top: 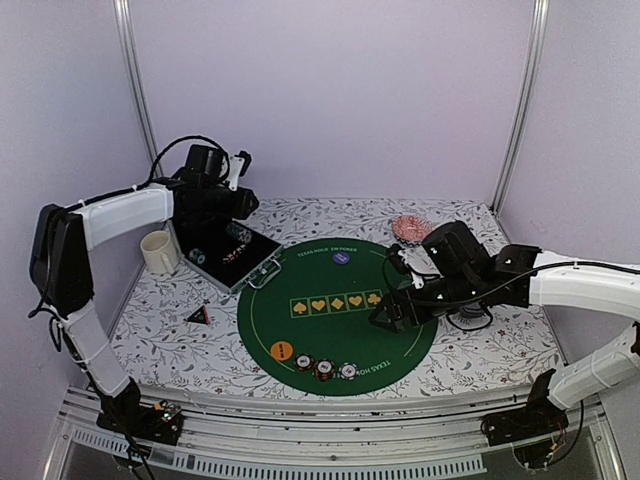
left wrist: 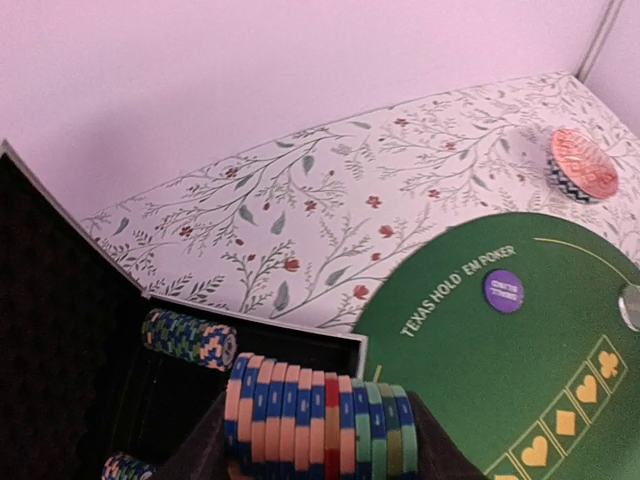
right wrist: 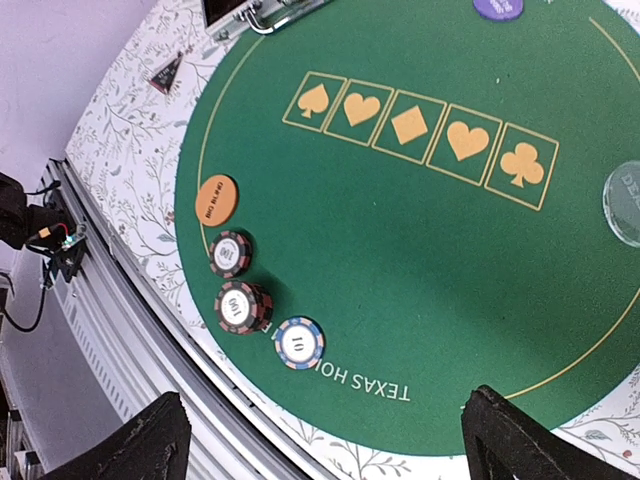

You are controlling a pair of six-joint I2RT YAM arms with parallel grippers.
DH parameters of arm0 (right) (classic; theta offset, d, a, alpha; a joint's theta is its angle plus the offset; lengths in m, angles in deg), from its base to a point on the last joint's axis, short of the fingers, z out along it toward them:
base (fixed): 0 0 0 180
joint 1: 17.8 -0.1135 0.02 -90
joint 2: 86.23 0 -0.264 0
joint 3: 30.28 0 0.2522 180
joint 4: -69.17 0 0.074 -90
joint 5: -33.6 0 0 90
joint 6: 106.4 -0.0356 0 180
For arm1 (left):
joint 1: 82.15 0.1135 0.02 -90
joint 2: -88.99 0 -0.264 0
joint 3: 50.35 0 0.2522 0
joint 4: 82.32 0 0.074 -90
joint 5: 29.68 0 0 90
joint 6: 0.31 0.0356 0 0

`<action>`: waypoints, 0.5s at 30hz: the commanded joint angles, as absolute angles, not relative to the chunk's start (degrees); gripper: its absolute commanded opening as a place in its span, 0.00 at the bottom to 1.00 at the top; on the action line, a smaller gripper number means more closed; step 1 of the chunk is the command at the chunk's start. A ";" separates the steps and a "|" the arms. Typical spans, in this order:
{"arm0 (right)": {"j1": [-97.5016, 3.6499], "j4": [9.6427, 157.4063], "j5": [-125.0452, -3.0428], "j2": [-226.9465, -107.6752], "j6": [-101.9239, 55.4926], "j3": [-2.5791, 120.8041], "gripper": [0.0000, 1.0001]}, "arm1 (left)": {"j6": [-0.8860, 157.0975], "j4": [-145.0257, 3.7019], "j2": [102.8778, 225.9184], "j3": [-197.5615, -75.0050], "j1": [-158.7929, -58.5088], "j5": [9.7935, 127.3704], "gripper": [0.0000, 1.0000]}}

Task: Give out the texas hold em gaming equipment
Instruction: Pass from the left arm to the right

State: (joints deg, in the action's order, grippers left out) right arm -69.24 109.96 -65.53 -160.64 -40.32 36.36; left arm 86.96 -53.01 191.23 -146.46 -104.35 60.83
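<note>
- Clamping a row of striped poker chips (left wrist: 318,415) from both ends, the left tool (left wrist: 320,462) holds them on edge between its dark fingers (left wrist: 195,455). The chips are blue, pink, red and green.
- To this tool's left and partly under it sits the open black case (left wrist: 60,380). Another chip roll (left wrist: 188,338) lies inside, just ahead-left of the held row.
- Ahead and to the right of the left tool, the round green felt mat (left wrist: 540,400) lies on the flowered counter (left wrist: 300,220) with a purple marker disc (left wrist: 503,290) on it. The pink patterned dish (left wrist: 583,165) stands farther ahead, off the mat.
- A white mug (top: 158,252) stands left of the left tool, just beside the case.
- The right tool (right wrist: 327,400) hangs above the mat's edge, fingers spread wide apart with nothing between them.
- Just ahead-left of it, two single chips (right wrist: 240,305) and a short stack between them lie flat in a curved line near the mat's rim, with the orange marker disc (right wrist: 216,199) just beyond them.
- A pale marker disc (right wrist: 625,200) lies on the mat to that tool's right.
- The small dark triangular marker (right wrist: 166,72) rests on the counter off the mat, well ahead-left of the right tool.
</note>
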 commanded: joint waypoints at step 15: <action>-66.11 117.53 -63.94 -151.99 -29.23 50.87 1.00 | 57.91 -73.21 175.21 -127.08 -119.27 93.66 0.00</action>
